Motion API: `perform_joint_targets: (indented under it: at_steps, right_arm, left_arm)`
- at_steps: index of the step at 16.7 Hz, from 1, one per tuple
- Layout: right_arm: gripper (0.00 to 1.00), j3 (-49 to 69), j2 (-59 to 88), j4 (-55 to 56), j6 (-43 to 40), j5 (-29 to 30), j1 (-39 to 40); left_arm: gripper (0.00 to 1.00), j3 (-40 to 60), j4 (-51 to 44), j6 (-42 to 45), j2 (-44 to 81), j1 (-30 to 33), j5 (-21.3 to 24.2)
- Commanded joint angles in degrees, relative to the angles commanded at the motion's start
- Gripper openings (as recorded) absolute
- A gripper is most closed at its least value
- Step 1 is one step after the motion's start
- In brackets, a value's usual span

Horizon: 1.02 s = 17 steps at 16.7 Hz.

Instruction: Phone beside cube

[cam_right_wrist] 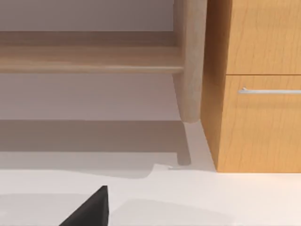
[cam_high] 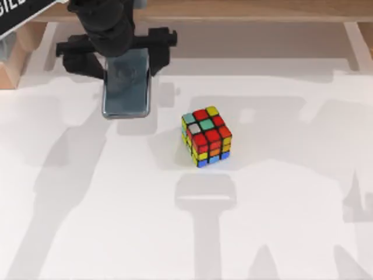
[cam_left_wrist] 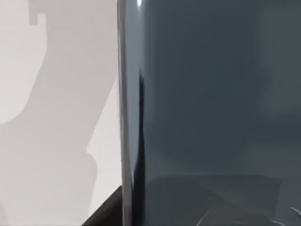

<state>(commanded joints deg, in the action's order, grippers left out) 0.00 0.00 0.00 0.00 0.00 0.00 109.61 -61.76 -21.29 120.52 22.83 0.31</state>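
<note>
- The left tool (cam_high: 127, 64) is at the far left part of the table (cam_high: 87, 221), above the far end of the phone (cam_high: 126, 87).
- Its two black fingers (cam_high: 78, 61) stick out on each side of the phone. I cannot tell if they press on it.
- The phone is a flat, dark grey-blue slab with round corners. It is shiny, and it has a faint round mark on it.
- In the left wrist view the phone (cam_left_wrist: 211, 108) is very close, and its long edge shines with a bright line. The white table (cam_left_wrist: 56, 117) is beside it.
- The near end of the phone points to the front of the table.
- The cube (cam_high: 206, 136) sits near the middle of the table, to the right of the phone and nearer the front. The two are apart, with bare white table between them.
- The cube has black edges and lots of red squares, with yellow, teal, orange, blue and white ones too.
- There is wide open table in front of the cube and on both sides of it.
- A wooden edge (cam_high: 245, 10) runs along the back of the table.
- In the right wrist view a wooden cabinet (cam_right_wrist: 258, 94) with a silver handle (cam_right_wrist: 270, 90) stands at the table's edge. A black corner of the right tool (cam_right_wrist: 91, 209) shows, and I cannot tell if it is apart or together.
</note>
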Motion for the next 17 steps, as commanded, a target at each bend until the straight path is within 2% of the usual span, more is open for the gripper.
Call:
perform_joint_targets:
  at_steps: [17]
  right_arm:
    - [1.0,0.0,0.0,0.0,0.0,0.0,0.0]
  left_arm:
    - [0.0,-5.7,4.4,-0.1,4.9,0.2,-0.3]
